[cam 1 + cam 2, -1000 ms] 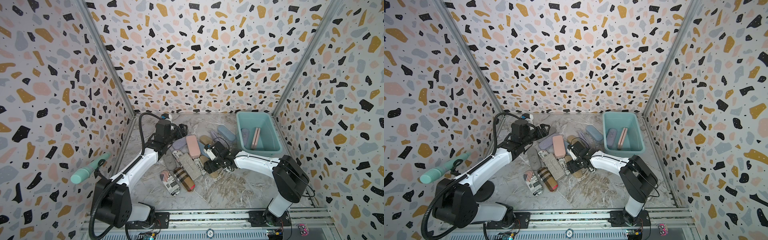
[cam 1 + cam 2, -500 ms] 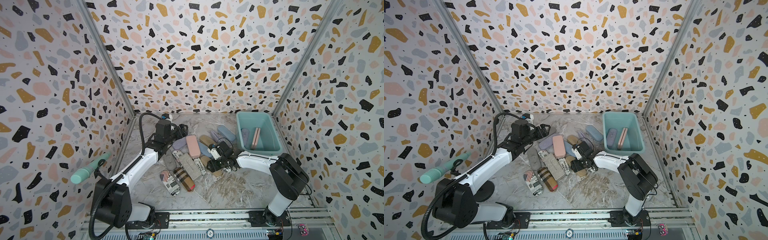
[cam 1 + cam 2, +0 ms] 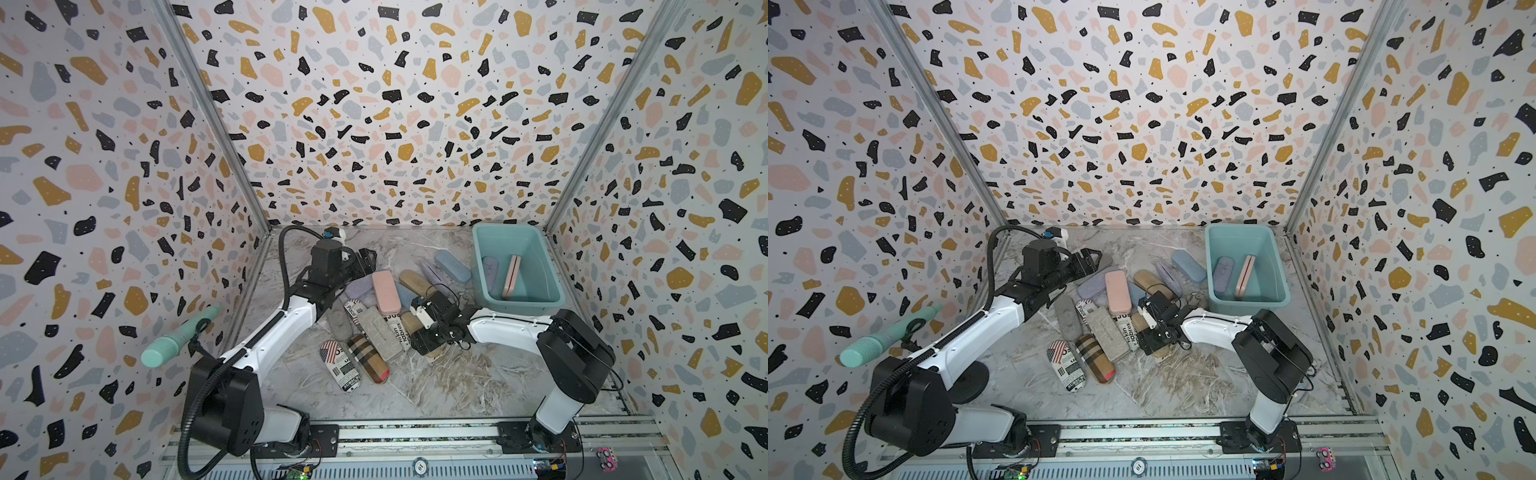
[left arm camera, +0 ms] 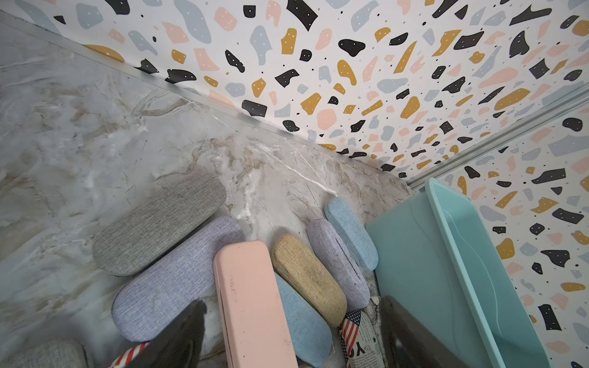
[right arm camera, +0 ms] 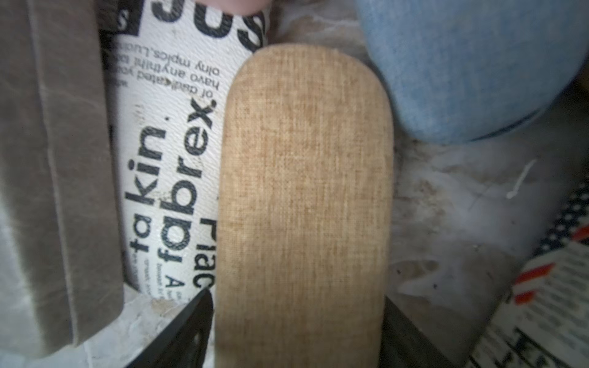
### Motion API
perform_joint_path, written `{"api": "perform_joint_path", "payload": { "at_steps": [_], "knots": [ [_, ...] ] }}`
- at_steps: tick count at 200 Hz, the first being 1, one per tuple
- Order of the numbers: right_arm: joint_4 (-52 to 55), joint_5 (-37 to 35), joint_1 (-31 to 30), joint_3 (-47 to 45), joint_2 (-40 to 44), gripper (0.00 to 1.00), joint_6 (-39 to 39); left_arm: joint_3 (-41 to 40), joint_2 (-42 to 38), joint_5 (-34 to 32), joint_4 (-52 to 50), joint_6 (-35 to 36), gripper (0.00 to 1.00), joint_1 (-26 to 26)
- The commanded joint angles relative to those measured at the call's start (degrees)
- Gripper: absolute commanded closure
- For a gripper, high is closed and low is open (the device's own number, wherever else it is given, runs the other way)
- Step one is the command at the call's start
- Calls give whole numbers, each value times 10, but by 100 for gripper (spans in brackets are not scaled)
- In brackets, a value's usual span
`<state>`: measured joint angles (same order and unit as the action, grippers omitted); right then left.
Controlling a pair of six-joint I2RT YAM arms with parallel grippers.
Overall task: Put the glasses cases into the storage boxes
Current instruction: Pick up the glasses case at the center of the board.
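Right fingers (image 5: 188,331) clamp the tan glasses case (image 5: 302,207) by both sides; it lies on the tabletop (image 5: 462,191), outside the teal storage box (image 3: 505,227). I note left fingers (image 4: 181,337) apart (holding nothing) above the pink case (image 4: 251,302).

Rough woven cloth on tan case (image 5: 302,207); pink case (image 4: 251,302) smooth matt plastic; tub (image 4: 414,270) shiny plastic; floor (image 4: 79,127) v. smooth, marble-look.

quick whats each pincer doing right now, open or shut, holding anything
Left pincer: open, holding nothing.
Right pincer: jaws on either side of the tan case; cannot tell if it grips.
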<state>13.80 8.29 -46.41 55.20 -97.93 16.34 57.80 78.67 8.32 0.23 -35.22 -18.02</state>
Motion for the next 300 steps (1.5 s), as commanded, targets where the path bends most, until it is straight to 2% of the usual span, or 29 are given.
{"api": "perform_joint_path", "payload": {
  "at_steps": [1,38,86,149,207,300],
  "knots": [
    [13,19,6,12,15,26,-6,14,1,7,16,1,14,3],
    [16,26,17,14,14,26,2,14,-2,8,17,2,14,3],
    [26,-13,17,14,10,25,17,14,0,9,16,1,14,3],
    [32,-34,9,23,-1,32,5,16,12,19,14,-1,14,3],
    [42,-47,-8,29,24,38,-1,17,24,43,19,-5,15,3],
    [83,-69,-9,32,107,39,0,16,19,49,24,-5,15,2]
  ]
}}
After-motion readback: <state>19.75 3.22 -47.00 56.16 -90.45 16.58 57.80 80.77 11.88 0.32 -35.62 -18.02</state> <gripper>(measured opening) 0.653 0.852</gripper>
